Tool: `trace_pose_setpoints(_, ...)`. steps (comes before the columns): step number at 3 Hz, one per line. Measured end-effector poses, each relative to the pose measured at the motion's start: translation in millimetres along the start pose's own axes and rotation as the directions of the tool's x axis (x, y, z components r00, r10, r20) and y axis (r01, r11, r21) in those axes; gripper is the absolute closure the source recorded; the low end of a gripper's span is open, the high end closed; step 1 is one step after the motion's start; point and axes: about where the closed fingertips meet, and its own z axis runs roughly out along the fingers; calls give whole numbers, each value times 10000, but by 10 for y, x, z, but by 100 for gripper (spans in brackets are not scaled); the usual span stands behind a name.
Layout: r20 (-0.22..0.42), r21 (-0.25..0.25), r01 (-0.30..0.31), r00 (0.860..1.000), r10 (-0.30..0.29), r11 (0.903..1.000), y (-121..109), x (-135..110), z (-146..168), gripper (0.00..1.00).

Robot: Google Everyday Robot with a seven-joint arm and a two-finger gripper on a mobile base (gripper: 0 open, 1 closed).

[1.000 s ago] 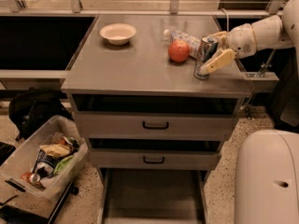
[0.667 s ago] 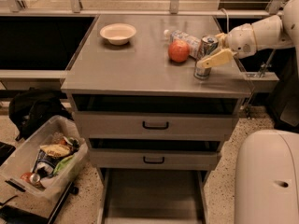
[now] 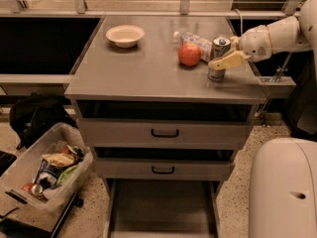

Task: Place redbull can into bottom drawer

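The redbull can (image 3: 218,58) stands upright near the right edge of the grey cabinet top (image 3: 143,68). My gripper (image 3: 224,59) reaches in from the right and is shut on the can, with one cream finger (image 3: 229,61) across its front and the other hidden behind it. The can's base sits at or just above the top. The bottom drawer (image 3: 163,207) is pulled open at floor level below the two upper drawers, and its grey floor is bare.
A red-orange fruit (image 3: 189,54) and a lying clear plastic bottle (image 3: 194,39) sit just left of the can. A white bowl (image 3: 125,35) is at the back left. A plastic bin of snacks (image 3: 44,172) stands on the floor at left, with my white base (image 3: 282,187) at lower right.
The gripper's finger has tilted up to nearly level across the can. The can now looks more upright and a touch higher.
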Motion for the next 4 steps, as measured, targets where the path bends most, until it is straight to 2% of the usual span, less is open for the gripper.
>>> trace_pose_setpoints(1, 0, 0, 0, 10000, 0, 10000, 0, 0, 0, 100)
trace_pose_setpoints(2, 0, 0, 0, 10000, 0, 10000, 0, 0, 0, 100)
trace_pose_setpoints(4, -376, -274, 166, 9991, -177, 9995, 187, 39, -75, 100)
